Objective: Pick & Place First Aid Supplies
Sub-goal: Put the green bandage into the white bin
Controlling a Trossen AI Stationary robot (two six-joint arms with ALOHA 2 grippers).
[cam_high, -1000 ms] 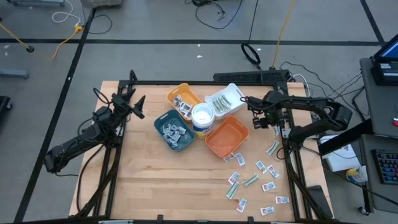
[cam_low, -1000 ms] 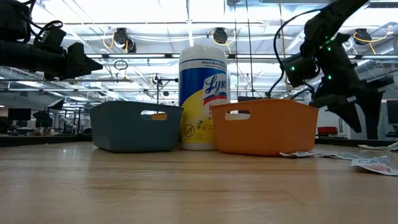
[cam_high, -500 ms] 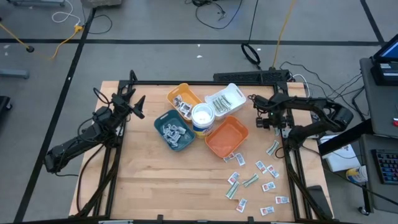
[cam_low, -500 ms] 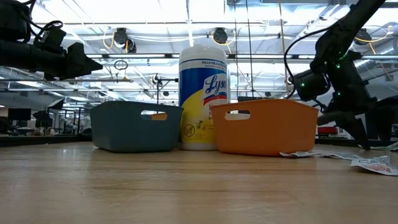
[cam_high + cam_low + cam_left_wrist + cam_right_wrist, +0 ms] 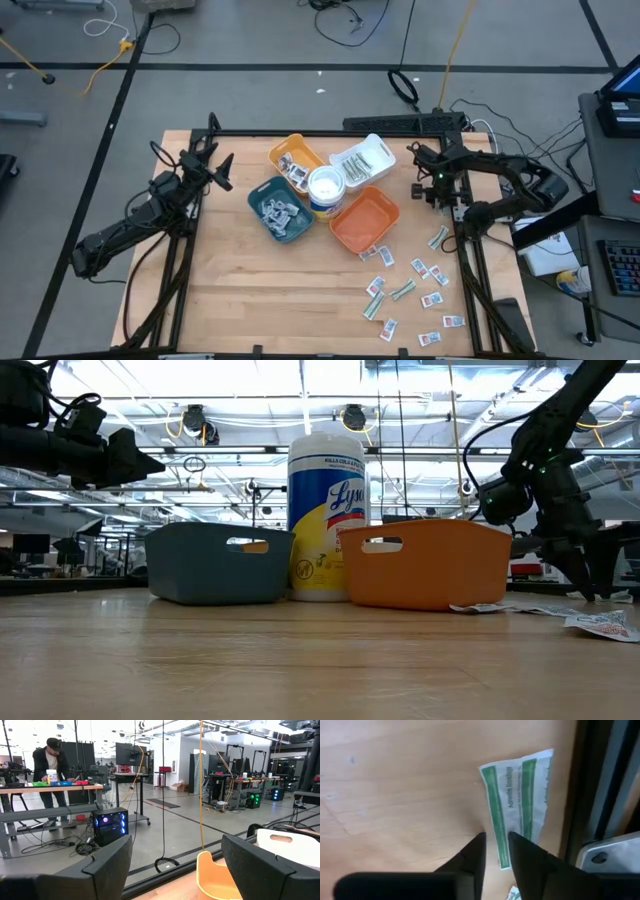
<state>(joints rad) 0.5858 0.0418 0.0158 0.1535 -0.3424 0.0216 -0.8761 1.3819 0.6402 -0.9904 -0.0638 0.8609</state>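
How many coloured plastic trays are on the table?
4: yellow plastic tray and white plastic tray at the far side, blue plastic tray and orange plastic tray nearer, around the white round tub.

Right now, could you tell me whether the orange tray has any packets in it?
No, in the high view the orange tray shows only its bare floor.

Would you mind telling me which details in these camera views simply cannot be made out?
- Contents of the orange plastic tray and blue plastic tray: low view, hidden by their walls.
- Print on the scattered small flat packets: high view, too small.
- Green-and-white strip packet: right wrist view, bare wood lies between it and the table's dark frame; the right gripper covers its near end.
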